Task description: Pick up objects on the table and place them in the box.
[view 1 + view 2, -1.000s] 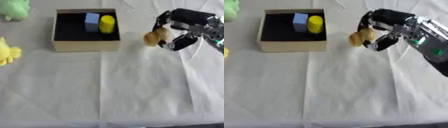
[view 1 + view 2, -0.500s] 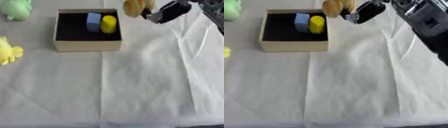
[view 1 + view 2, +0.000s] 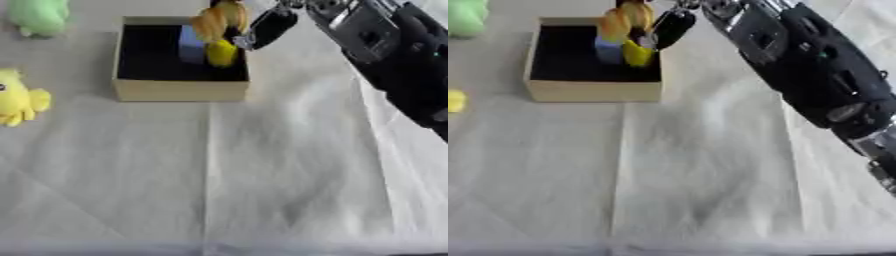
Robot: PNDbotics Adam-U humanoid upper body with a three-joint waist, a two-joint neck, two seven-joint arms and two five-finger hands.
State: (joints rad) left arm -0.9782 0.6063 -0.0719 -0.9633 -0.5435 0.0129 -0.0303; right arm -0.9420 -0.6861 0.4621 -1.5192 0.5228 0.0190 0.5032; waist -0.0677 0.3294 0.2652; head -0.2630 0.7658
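- The right hand [image 3: 267,27] reaches in from the upper right, its dark fingers [image 3: 273,26] curled at an orange-tan object [image 3: 219,19]; the object sits at the fingertips on their left side, above the box's right half
- How fully the fingers wrap the object cannot be told through the blur
- The box [image 3: 179,90] has tan walls and a black floor, with a blue block [image 3: 190,46] and a yellow cylinder [image 3: 221,52] in its right part, just under the held object
- A yellow plush toy [image 3: 19,102] lies on the white cloth [image 3: 262,175] left of the box, a green plush toy [image 3: 39,15] at the far left corner
- The left hand is out of sight
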